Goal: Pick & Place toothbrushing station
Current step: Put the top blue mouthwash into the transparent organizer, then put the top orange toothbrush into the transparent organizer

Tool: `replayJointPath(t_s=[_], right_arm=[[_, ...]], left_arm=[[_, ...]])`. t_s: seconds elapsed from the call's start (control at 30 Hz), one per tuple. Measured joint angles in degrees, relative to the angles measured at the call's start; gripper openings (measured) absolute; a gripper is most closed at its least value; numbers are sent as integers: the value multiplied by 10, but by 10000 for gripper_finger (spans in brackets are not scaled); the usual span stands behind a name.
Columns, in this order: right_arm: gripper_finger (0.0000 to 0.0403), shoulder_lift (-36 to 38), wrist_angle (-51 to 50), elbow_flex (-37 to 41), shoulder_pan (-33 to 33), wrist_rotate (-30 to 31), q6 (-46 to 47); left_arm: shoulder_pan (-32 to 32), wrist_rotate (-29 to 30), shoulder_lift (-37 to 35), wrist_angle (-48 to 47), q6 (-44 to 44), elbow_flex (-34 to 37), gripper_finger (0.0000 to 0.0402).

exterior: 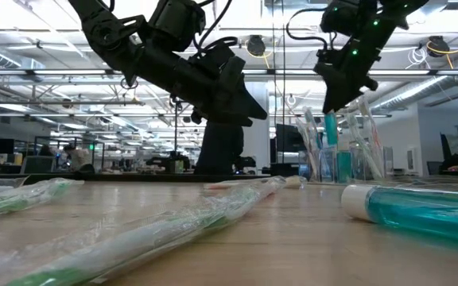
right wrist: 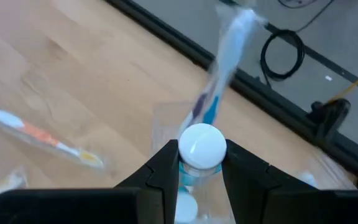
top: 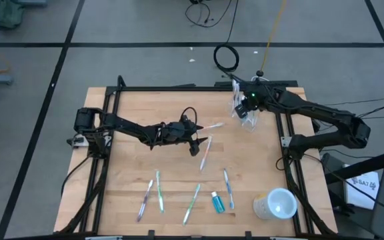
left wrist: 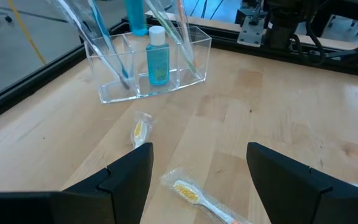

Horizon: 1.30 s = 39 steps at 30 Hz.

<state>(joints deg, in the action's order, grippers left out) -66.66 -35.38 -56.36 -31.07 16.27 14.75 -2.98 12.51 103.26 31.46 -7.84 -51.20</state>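
The clear plastic holder (top: 245, 119) stands at the table's far right and also shows in the left wrist view (left wrist: 157, 71). In it are a blue white-capped tube (left wrist: 158, 59) and some toothbrushes (left wrist: 107, 46). My right gripper (top: 244, 107) is above it, shut on a second blue tube (exterior: 330, 127). My left gripper (top: 197, 145) is open and empty above the table's middle. Two wrapped toothbrushes (left wrist: 140, 129) (left wrist: 194, 194) lie on the wood in front of it. My right gripper pinches the blue tube between its two fingers just under its white cap (right wrist: 201, 148). The fingers (right wrist: 166, 167) come from above and point down. The tube hangs upright below them, over the clear holder. I cannot tell whether its lower end touches the holder.
Several wrapped toothbrushes (top: 159, 190) lie across the table's near half, with a blue tube (top: 217, 202) among them. A larger whitish cup (top: 277, 203) lies at the near right corner. Black frame rails (top: 285, 143) run along the table's sides.
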Motion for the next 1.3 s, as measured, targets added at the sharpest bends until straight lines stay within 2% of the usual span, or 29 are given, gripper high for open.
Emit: replayJointPath(t_s=[0.23,0.73,1.1,1.3], right_arm=[[95,2,12,37,0,2,20],[99,2,155,146,-1,1,29],[175,3,204,156,-1,2,-10],[186,28,256,156,5,1,-42]], left_arm=[[0,0,0,0,-3,0,267],[1,0,0,-1,-20,0,266],[1,0,0,-4,-20,0,266],[1,0,0,-5,-22,0,266]])
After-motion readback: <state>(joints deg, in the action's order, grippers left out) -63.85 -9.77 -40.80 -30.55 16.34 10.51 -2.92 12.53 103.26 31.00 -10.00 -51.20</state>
